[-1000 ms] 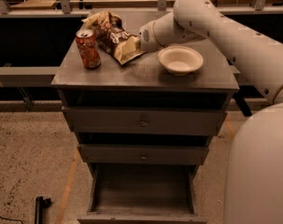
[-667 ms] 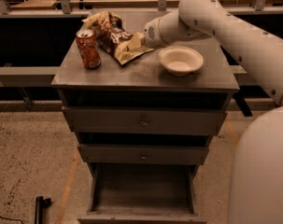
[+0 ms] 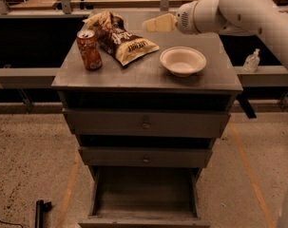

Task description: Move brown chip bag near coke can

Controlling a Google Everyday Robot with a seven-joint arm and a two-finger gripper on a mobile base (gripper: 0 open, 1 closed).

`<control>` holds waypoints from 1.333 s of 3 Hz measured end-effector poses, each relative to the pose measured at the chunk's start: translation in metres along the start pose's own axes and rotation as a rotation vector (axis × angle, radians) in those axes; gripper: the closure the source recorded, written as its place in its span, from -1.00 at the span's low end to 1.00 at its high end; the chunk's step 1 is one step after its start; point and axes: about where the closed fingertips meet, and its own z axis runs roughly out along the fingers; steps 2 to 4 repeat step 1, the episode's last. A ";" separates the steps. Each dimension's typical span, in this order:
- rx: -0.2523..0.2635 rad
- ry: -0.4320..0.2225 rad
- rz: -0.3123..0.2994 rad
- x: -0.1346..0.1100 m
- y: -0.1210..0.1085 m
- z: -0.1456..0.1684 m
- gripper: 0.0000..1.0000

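Cut off at the right edge: most of the white arm (image 3: 238,8), with only the forearm and wrist in frame. Cut off at the lower right corner too: a pale curved part of the robot body. Hard to read: the gripper (image 3: 158,23), seen side-on as one pale wedge pointing toward 9 o'clock. Impossible to judge whether spread or closed. Hanging over the cabinet top (image 3: 148,77) at about 12 o'clock of its centre, apart from everything on it.

Lying flat at 11 o'clock of the centre: the brown chip bag (image 3: 120,39), crumpled, its far end partly lost against the dim background, lettering too small to make out. Upright at 9 o'clock: the coke can (image 3: 89,50), just beside the bag's near-left edge; touching or not, unclear.

At 3 o'clock of the centre, close to the bag: a round white bowl (image 3: 182,61), showing only its own pale inside.

Below, two closed drawers (image 3: 146,123). Beneath them, an open bottom drawer (image 3: 146,194), pulled out toward 6 o'clock, its inside in shadow and its front edge cut off by the frame.

Off the cabinet at 3 o'clock, on a ledge: a small clear bottle (image 3: 251,61), details indistinct.
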 end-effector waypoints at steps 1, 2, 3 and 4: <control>0.023 -0.019 -0.013 -0.002 -0.011 -0.008 -1.00; 0.023 -0.019 -0.013 -0.002 -0.011 -0.008 -1.00; 0.023 -0.019 -0.013 -0.002 -0.011 -0.008 -1.00; 0.023 -0.019 -0.013 -0.002 -0.011 -0.008 -1.00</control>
